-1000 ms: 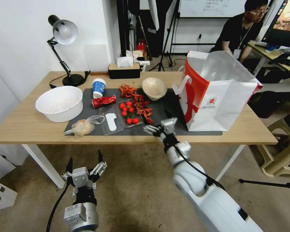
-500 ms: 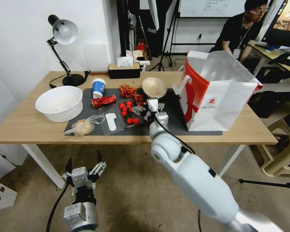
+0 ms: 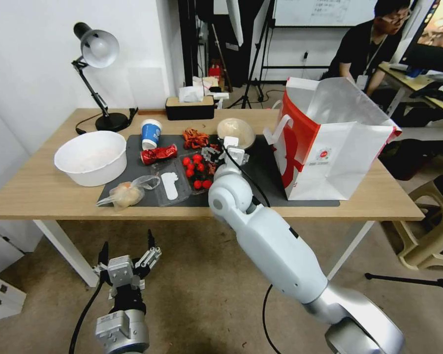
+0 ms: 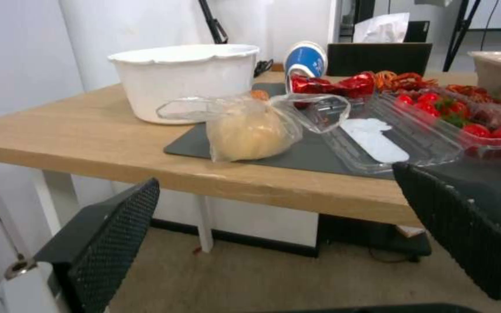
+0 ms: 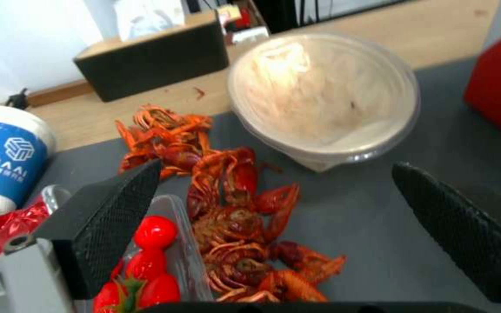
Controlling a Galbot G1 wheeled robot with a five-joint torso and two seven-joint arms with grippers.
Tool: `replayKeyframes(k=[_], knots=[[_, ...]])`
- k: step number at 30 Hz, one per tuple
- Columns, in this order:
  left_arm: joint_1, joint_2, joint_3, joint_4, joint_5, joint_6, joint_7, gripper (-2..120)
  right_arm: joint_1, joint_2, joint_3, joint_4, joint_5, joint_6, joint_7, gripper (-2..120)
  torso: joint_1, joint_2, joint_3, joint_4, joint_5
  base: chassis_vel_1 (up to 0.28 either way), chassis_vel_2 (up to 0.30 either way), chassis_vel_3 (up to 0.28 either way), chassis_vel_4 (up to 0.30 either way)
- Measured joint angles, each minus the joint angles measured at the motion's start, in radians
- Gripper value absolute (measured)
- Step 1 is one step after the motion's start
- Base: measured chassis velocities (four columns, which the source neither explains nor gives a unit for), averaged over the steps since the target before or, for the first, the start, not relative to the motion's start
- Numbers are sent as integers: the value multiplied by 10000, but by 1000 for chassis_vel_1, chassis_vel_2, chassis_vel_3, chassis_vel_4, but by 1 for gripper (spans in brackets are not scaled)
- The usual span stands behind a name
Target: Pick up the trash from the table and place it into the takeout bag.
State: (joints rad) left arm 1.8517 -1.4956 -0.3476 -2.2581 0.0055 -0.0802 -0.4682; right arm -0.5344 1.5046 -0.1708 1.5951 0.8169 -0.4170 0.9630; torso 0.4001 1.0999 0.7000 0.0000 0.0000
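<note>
The right gripper [image 3: 225, 150] is hovering over the mat [image 3: 268, 172] on the table [image 3: 44, 189], fingers [image 5: 111, 213] spread wide and holding nothing. It is hanging above the crayfish shells [image 5: 233, 217], between the tomato tray [image 3: 197, 172] and the bowl [image 3: 236, 132]. The cup [image 3: 151, 133], can [image 3: 158, 154] and knotted bag [image 3: 128, 193] are lying on the mat's left part. The takeout bag [image 3: 330, 162] is standing upright at the mat's right end. The left gripper [image 3: 127, 260] is idling below the table edge, fingers [image 4: 105, 243] apart and empty.
</note>
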Motion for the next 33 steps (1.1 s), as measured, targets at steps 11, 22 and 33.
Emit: replayKeyframes(k=[11,22,33], knots=[[-16,-14,18,28,-6,-12,-1,100,333,148,482,-309,1228,24,719,100,0,2,0,1,1,0,0,0,0],[10,33,-23,-28,-28,-12,-1,100,675,279,828,-699,1828,37,1045,100,-2,2,0,1,1,0,0,0,0],[0,75,-28,-35,-46,17,-1,100,1364,547,1252,-1704,2252,109,1047,100,-2,2,-1,1,0,0,0,0,0]])
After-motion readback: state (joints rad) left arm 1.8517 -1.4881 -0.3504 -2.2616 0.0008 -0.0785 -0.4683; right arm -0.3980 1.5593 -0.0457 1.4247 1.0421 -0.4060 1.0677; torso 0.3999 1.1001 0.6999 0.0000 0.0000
